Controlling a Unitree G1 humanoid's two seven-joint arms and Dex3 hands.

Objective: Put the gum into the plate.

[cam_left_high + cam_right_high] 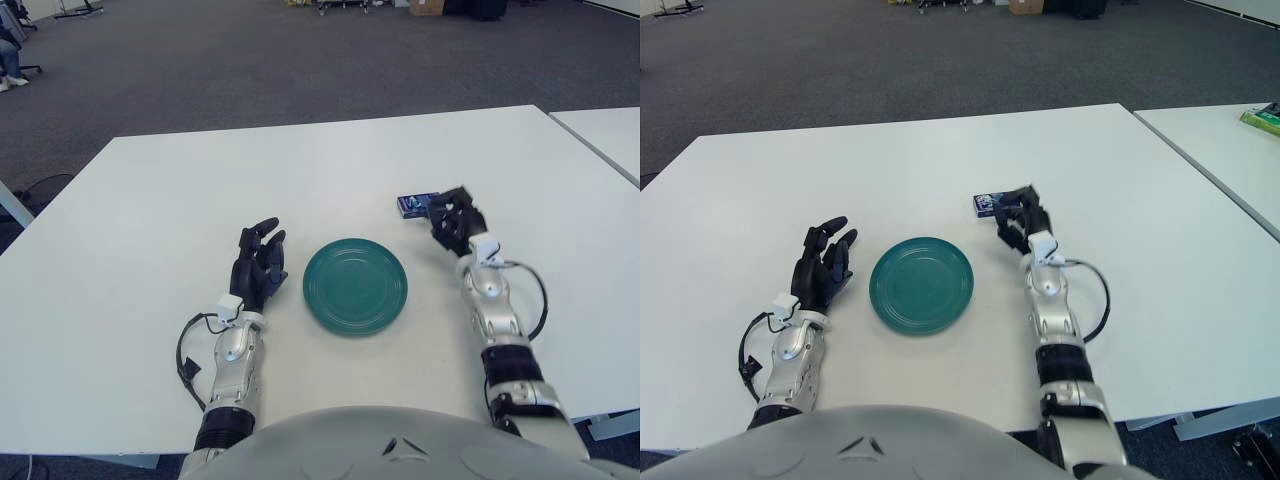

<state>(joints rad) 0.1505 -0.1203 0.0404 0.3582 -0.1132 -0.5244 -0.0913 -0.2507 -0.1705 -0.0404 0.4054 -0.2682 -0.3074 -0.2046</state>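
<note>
A small blue gum pack (413, 205) lies on the white table (180, 190), behind and to the right of the round green plate (355, 286). My right hand (456, 218) is right beside the pack, at its right end, fingers spread and holding nothing; part of the pack is hidden behind the fingers. My left hand (256, 266) rests open on the table just left of the plate. The plate holds nothing.
A second white table (610, 135) stands to the right across a narrow gap, with a green object (1262, 118) on it. Dark carpet lies beyond the table's far edge.
</note>
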